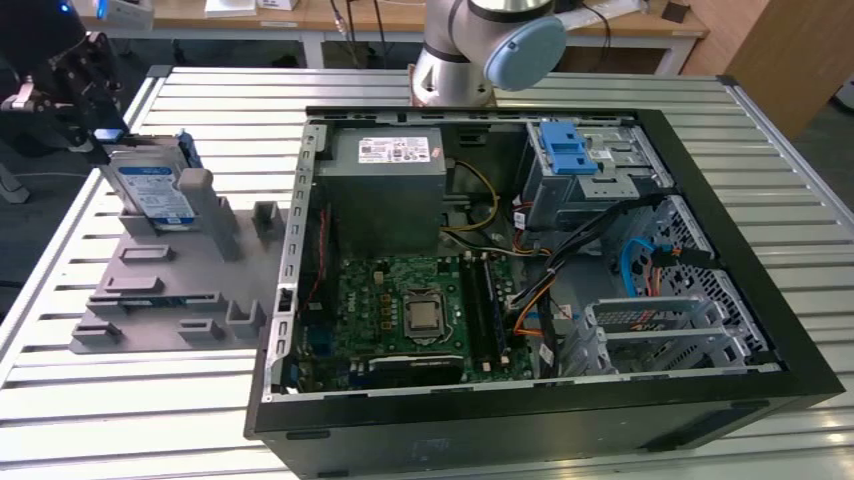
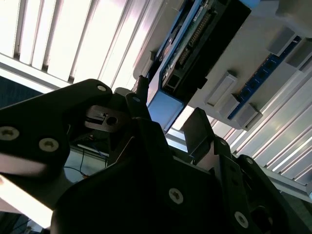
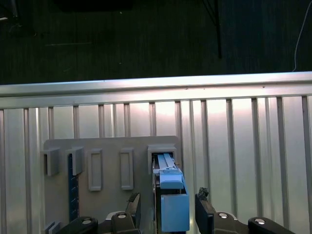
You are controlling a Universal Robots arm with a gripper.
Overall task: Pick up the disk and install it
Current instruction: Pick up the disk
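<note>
The disk stands on edge in a slot of the grey fixture plate at the exterior view's left. It is silver with a white-and-blue label and blue rails. My gripper hangs just above and beside it, at the table's edge. In the first wrist view the gripper is open. One dark finger stands on each side of the disk's blue carrier end, with a small gap on both sides. The second wrist view shows the same straddle of the disk by the gripper.
An open black computer case lies flat in the middle of the slatted metal table. Inside are a grey power-supply box, a green motherboard and a drive bay with a blue latch. The fixture plate carries several other raised holders.
</note>
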